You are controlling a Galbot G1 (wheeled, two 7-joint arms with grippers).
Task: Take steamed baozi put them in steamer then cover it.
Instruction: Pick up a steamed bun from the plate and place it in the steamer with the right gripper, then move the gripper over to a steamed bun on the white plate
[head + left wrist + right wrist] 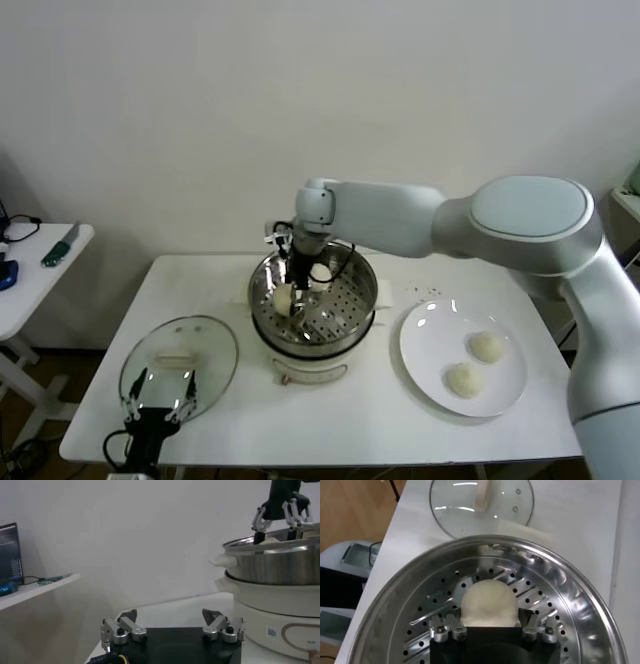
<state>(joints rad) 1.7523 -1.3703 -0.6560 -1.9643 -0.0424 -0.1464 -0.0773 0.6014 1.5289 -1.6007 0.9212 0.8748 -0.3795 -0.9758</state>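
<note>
The steel steamer (314,300) stands mid-table on its white base. My right gripper (299,292) reaches down into it and is open around one cream-white baozi (488,603), low over the perforated tray (435,610); its fingers (451,625) are on both sides of the bun. That bun also shows in the head view (284,297). Two more baozi (487,346) (464,379) lie on the white plate (425,335) to the right. A fourth bun is also in the steamer. My left gripper (160,398) hangs open and empty at the near edge of the glass lid (180,360).
The lid lies flat at the table's front left, also seen in the right wrist view (480,502). A white side table (40,262) with small items stands far left. The left wrist view shows the steamer's side (280,572) and my right gripper (276,529) above it.
</note>
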